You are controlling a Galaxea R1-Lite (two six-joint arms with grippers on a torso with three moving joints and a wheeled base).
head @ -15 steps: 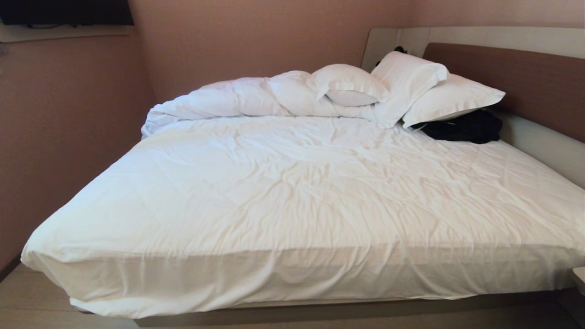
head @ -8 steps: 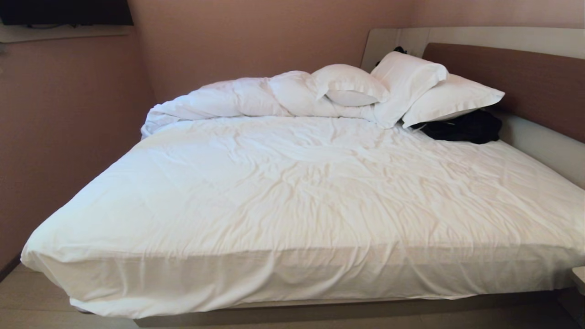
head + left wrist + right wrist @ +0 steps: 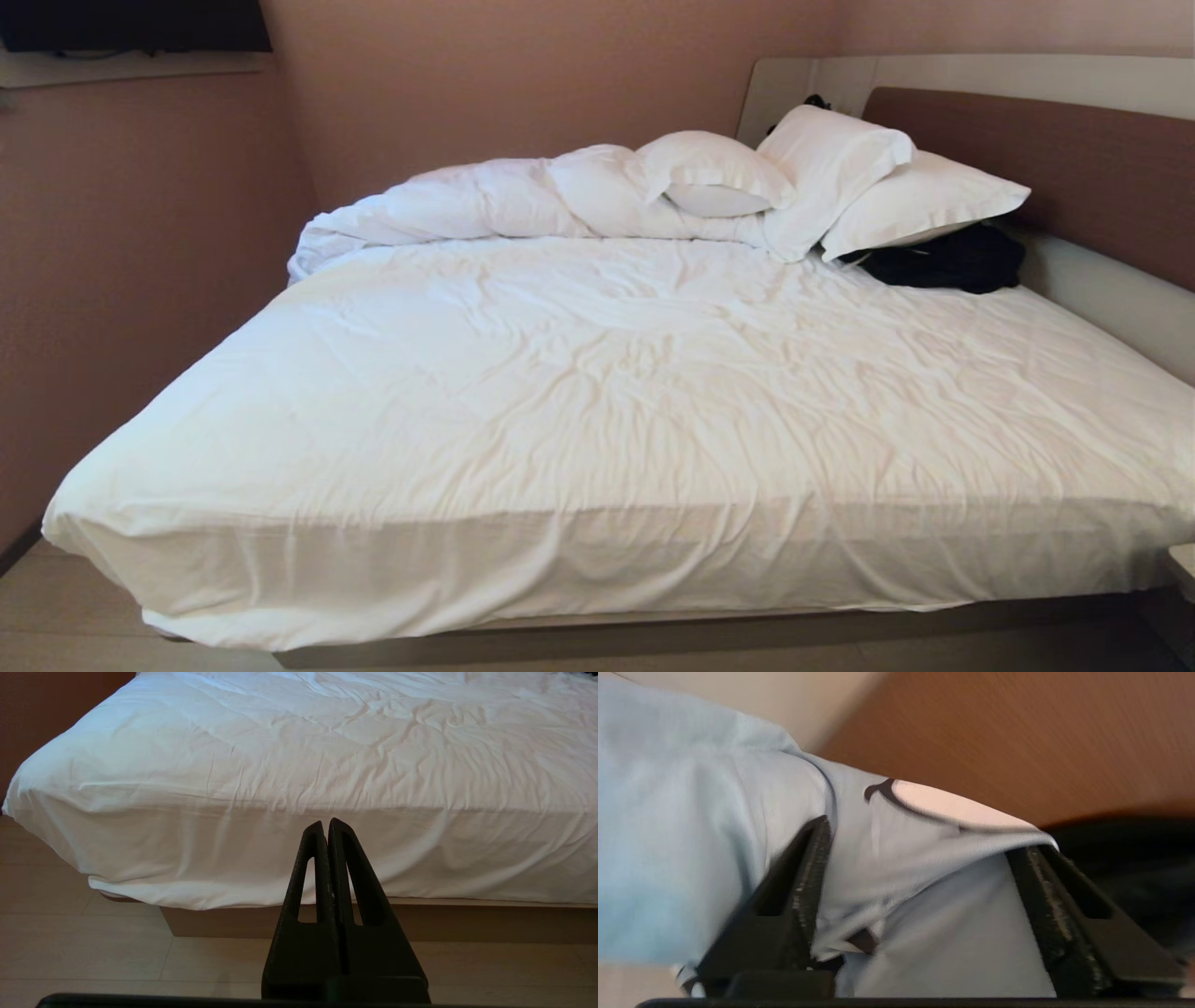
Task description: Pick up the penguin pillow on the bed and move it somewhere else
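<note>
The penguin pillow (image 3: 714,826) shows only in the right wrist view: light blue cloth with a black-edged white patch. It is nowhere on the bed (image 3: 597,392) in the head view. My right gripper (image 3: 922,835) is open, its black fingers (image 3: 808,882) spread wide, and a loose corner of the pillow lies between them. My left gripper (image 3: 325,823) is shut with nothing in it, held low over the floor and pointing at the near side of the bed (image 3: 299,756). Neither arm is in the head view.
A bunched white duvet (image 3: 485,201) lies along the far side of the bed, and white pillows (image 3: 822,168) lie at the head end, by a black bundle (image 3: 943,261) and the brown headboard (image 3: 1074,159). Behind the penguin pillow I see a brown surface (image 3: 1017,732) and something dark (image 3: 1134,868).
</note>
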